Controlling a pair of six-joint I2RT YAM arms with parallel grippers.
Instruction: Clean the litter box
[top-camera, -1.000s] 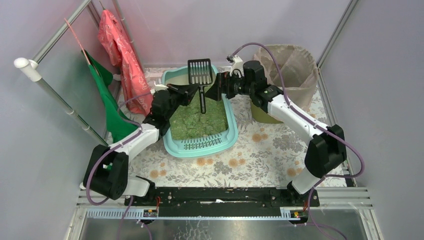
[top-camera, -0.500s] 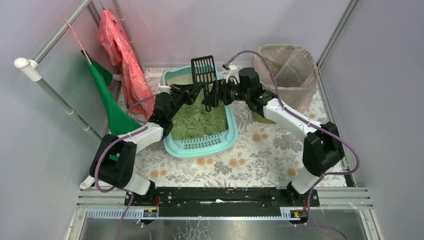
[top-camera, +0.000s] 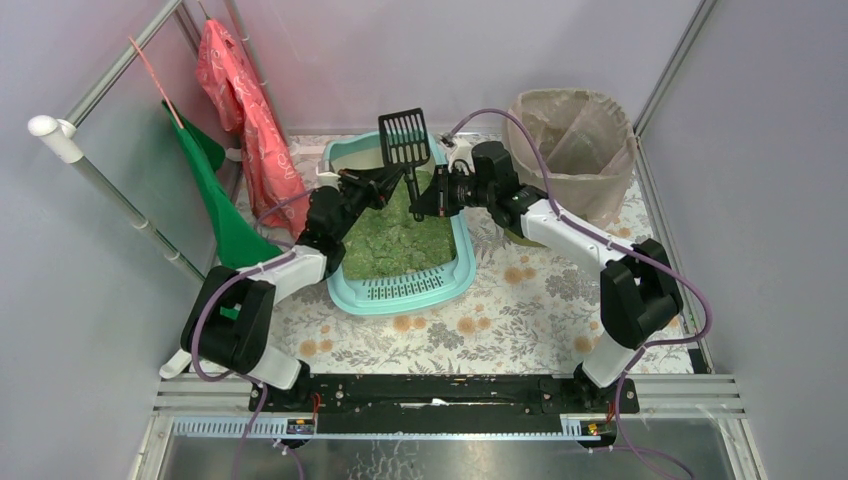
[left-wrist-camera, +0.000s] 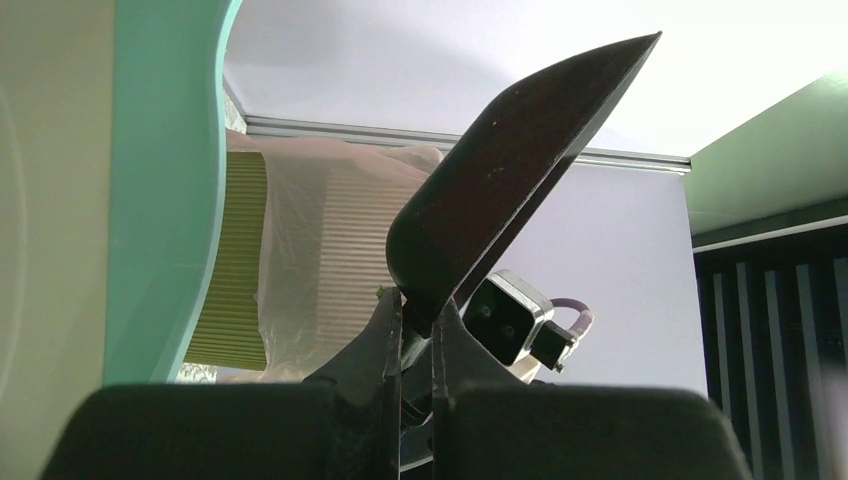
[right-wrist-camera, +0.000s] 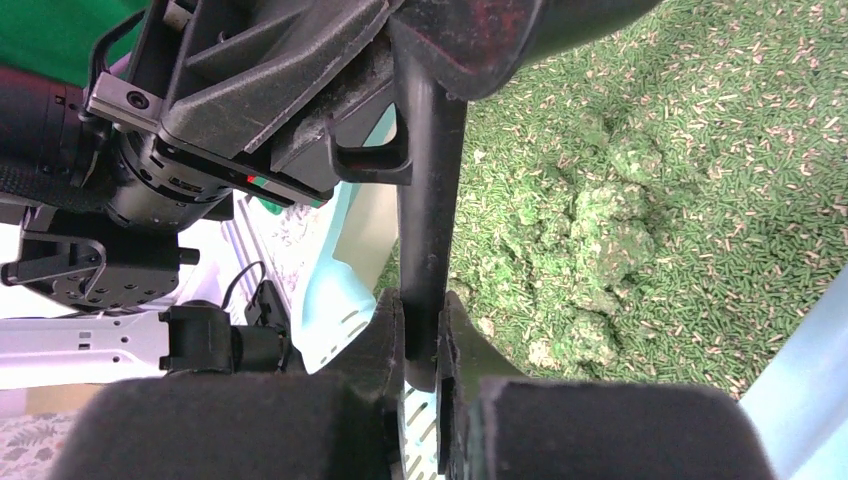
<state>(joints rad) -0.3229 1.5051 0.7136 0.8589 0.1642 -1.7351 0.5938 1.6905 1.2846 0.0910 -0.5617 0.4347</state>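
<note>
Both claws are clenched on the scoop (top-camera: 404, 138). My left claw (top-camera: 396, 184) pinches the handle nearer the head, my right claw (top-camera: 419, 203) nearer its end. With two grips on one stiff handle, any mismatch between the arms could twist it loose and drop it into the granules (top-camera: 400, 242). The litter box (top-camera: 345, 288) sits centre frame on the table (top-camera: 520, 310). Its long axis runs top to bottom, with the grille step pointing at the bottom edge.

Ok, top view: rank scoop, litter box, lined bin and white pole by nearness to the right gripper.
1. Scoop: handle clamped in the right gripper.
2. Litter box: directly beneath.
3. Lined bin: back right.
4. White pole: far left.
</note>
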